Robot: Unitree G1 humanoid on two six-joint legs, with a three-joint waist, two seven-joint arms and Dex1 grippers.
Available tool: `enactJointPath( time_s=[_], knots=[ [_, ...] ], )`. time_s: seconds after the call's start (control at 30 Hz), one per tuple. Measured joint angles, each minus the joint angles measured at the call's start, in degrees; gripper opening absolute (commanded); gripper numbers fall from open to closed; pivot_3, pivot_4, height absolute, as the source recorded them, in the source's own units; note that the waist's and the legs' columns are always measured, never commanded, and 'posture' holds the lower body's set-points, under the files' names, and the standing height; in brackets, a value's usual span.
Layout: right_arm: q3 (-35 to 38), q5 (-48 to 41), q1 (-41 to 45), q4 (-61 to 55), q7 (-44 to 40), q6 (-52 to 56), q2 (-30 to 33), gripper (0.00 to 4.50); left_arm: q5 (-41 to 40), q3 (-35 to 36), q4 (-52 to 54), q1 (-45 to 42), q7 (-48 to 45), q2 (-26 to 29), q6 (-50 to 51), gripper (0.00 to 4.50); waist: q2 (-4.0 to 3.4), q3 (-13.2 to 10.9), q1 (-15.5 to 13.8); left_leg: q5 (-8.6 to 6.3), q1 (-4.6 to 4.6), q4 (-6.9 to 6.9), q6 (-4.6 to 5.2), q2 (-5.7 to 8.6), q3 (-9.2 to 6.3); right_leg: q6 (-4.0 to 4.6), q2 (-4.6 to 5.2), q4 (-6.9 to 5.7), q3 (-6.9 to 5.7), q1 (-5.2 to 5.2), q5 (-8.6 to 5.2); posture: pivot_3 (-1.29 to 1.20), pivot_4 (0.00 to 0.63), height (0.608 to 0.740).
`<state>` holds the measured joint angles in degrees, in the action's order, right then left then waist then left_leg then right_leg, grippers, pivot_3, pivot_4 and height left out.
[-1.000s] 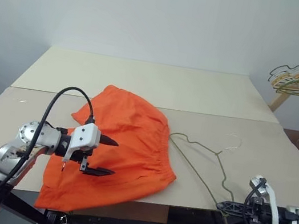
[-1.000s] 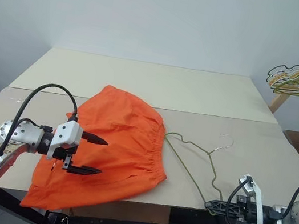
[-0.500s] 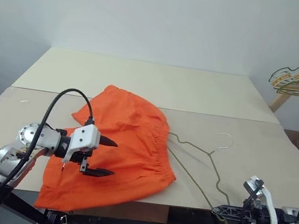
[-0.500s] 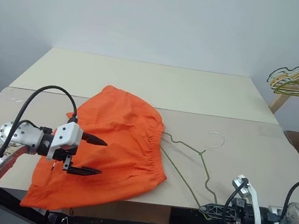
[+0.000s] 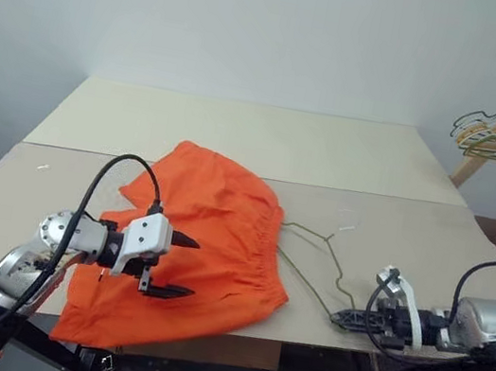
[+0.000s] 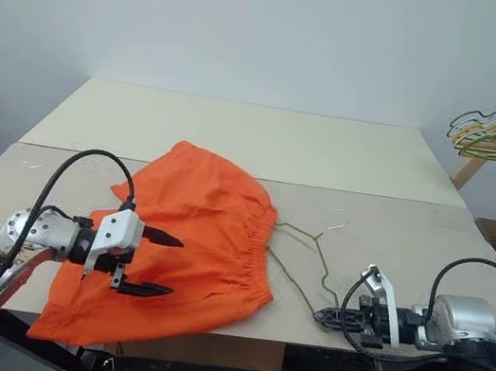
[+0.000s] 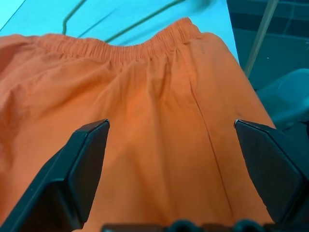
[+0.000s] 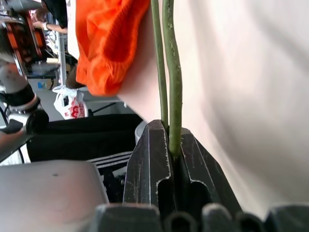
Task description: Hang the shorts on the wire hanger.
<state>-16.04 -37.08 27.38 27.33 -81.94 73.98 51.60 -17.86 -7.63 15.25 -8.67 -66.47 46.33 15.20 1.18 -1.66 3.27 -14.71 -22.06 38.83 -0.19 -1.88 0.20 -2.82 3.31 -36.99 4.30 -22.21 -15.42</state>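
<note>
One left gripper [image 5: 175, 266] is hovering with fingers spread wide over the near-left part of one pair of shorts [image 5: 221, 229], which is lying flat on the table [image 5: 238, 131]. At the shorts' 3 o'clock, one wire hanger [image 5: 312, 259] has its far end tucked under the waistband's edge. One right gripper [image 5: 346, 319] is clamping the hanger's near corner at the table's front edge, fingers pressed together on the wire.

The scene was lit evenly and softly, without glare. A faint shadow was cast under the shorts [image 5: 210, 237] at their front edge. Near the shorts, the wire hanger [image 5: 317, 255] was blurred around its hook. Fabric closest to the left wrist lens was rendered soft.
</note>
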Motion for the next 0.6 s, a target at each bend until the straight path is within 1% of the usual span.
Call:
enactJointPath(
  time_s=[0.1,0.17,0.23,0.4,0.53,0.6],
  knots=[
    [-3.75,1.09,0.27,-0.42,-4.85,-1.64,0.87,0.00,0.06,-0.06,0.13,0.26,0.56,-0.03,0.00,4.49,-0.01,0.00,-0.38,0.00,0.02,0.01,0.00,0.00,-0.01,0.00,0.00,-0.04,0.00,0.00,0.00,-0.03,0.000,0.740],
    [-5.16,1.71,0.79,-0.30,-6.49,-2.34,0.87,0.00,0.12,-0.08,0.23,0.40,0.71,-0.03,0.00,4.49,-0.01,0.00,-0.61,0.00,0.04,0.03,0.00,0.00,-0.01,0.01,0.00,-0.05,0.00,0.00,0.01,-0.03,0.000,0.740],
    [-6.02,2.70,2.87,2.46,-6.80,-2.41,-0.02,0.00,0.49,-0.19,0.35,0.44,0.75,-0.05,0.00,4.49,-0.01,0.00,-0.55,0.00,0.07,0.03,0.00,-0.01,0.01,0.02,-0.01,-0.06,0.00,0.01,0.01,-0.03,0.000,0.740],
    [-6.00,5.07,10.01,13.04,-6.79,-2.29,-4.74,0.00,2.01,-0.76,0.40,0.47,0.81,-0.05,-0.11,4.49,-0.01,0.00,-0.54,0.00,0.05,0.01,0.00,-0.01,0.00,0.04,-0.04,-0.06,0.01,-0.01,0.02,-0.03,0.000,0.740],
    [-6.40,6.53,10.76,15.27,-6.88,-2.31,-7.36,0.00,2.06,-0.92,0.41,0.47,0.78,-0.07,-0.11,4.49,-0.02,0.00,-0.89,0.00,0.00,0.03,0.00,0.02,0.00,0.04,0.01,-0.07,-0.01,-0.01,0.02,-0.02,0.000,0.740],
    [-7.10,6.51,10.69,14.85,-6.99,-2.43,-7.47,0.00,2.11,-0.94,0.41,0.46,0.77,-0.07,-0.11,4.49,0.00,0.01,-0.99,0.00,0.02,0.06,0.00,0.00,-0.01,0.04,0.01,-0.07,-0.03,0.02,0.02,-0.02,0.000,0.740]
  ],
)
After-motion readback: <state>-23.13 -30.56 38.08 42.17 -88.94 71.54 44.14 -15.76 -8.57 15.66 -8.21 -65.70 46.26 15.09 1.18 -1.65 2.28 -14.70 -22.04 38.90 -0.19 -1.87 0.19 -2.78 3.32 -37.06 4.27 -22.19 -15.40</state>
